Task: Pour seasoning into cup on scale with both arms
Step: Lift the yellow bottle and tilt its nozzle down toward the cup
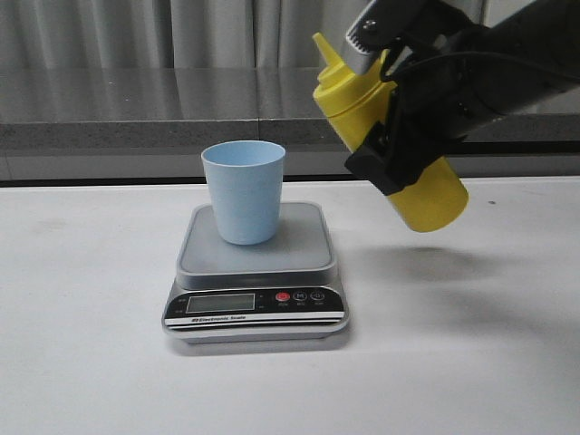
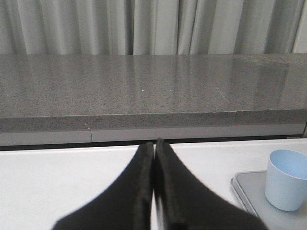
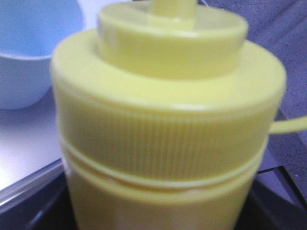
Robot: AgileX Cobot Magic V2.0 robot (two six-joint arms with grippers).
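Observation:
The pale blue cup [image 1: 243,192] stands upright on the silver-grey scale [image 1: 255,272] at the table's middle. My right gripper [image 1: 391,136] is shut on the yellow seasoning bottle [image 1: 426,195] and holds it in the air to the right of the cup, tilted with its nozzle up and to the left. The bottle's ribbed cap [image 3: 165,120] fills the right wrist view, with the cup [image 3: 29,52] beyond it. My left gripper [image 2: 154,148] is shut and empty, left of the cup [image 2: 288,179] and the scale [image 2: 254,196]. It does not show in the front view.
A grey stone ledge [image 1: 136,109] with curtains behind runs along the back of the white table [image 1: 91,362]. The scale's black front panel with its display [image 1: 220,304] and red button [image 1: 282,296] faces the front edge.

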